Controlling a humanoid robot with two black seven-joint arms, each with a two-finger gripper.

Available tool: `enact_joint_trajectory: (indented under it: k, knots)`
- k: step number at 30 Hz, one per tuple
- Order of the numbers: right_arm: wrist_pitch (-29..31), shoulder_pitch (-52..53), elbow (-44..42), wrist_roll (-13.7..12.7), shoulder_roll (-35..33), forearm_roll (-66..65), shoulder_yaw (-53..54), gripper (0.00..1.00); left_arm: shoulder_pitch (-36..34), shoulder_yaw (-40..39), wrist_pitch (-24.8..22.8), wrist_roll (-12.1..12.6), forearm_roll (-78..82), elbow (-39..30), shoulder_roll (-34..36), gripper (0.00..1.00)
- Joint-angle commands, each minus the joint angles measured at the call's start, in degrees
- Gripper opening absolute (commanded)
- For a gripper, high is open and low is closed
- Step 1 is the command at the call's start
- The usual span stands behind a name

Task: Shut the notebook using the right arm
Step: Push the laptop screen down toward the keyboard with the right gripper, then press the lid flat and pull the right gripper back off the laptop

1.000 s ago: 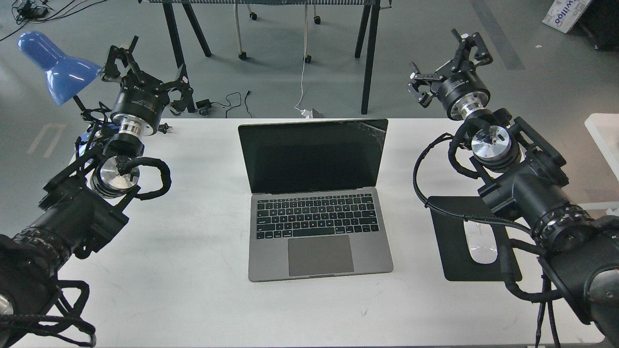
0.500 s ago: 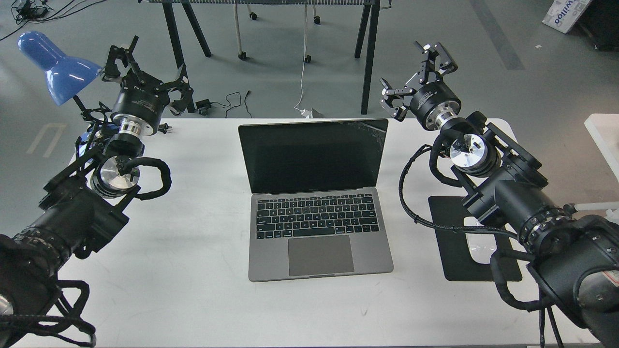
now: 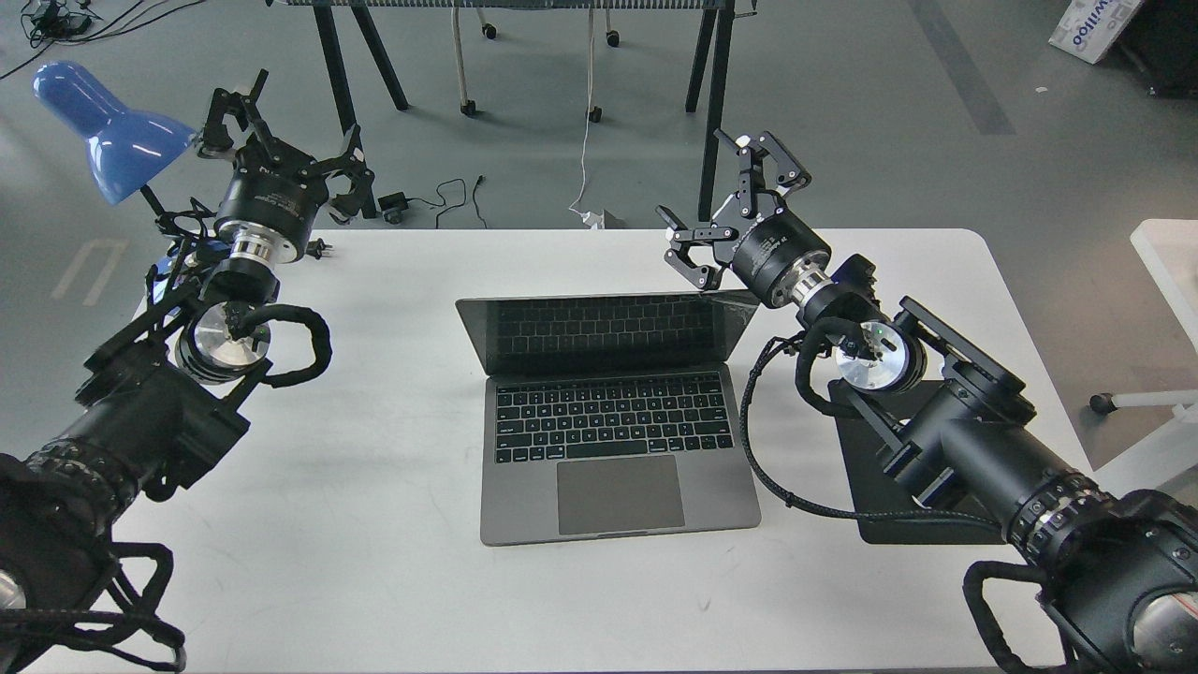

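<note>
The notebook point(image 3: 618, 449) is a space-grey laptop lying in the middle of the white table point(image 3: 374, 524). Its lid point(image 3: 604, 332) stands about upright, and the black screen mirrors the keyboard. My right arm point(image 3: 945, 431) reaches in from the right. My right gripper point(image 3: 721, 211) is open and empty, just behind and above the lid's top right corner. Its lower finger point(image 3: 691, 264) is at the lid's top edge; I cannot tell if it touches. My left gripper point(image 3: 285, 131) is open and empty at the far left, beside the blue lamp.
A blue desk lamp point(image 3: 84, 117) stands at the table's far left corner. A black mouse pad point(image 3: 875, 496) lies right of the notebook, mostly under my right arm. Black table legs point(image 3: 716, 103) and cables are on the floor behind. A white table edge point(image 3: 1165, 253) shows at right.
My right arm swung left and down, from beyond the table's right rear corner to the lid's top right corner. The lid has tipped forward from leaning back to about upright. My left arm stayed still.
</note>
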Motion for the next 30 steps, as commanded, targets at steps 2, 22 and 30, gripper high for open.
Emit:
enact_joint_trajectory:
  k: [2, 22, 30]
  knots:
    - [-1.82, -3.41, 7.34, -1.01, -3.89, -0.04, -1.91, 1.0, 0.0, 0.0, 0.0, 0.0, -0.02, -0.01, 0.0, 1.0]
    - [-2.35, -16.24, 26.34, -1.36, -15.41, -0.92, -13.43, 1.0, 0.0, 0.0, 0.0, 0.0, -0.02, -0.01, -0.09, 1.0]
    - [-2.35, -17.82, 25.55, -1.36, -16.91, -3.91, -18.78, 1.0, 0.0, 0.0, 0.0, 0.0, -0.02, -0.01, 0.0, 1.0]
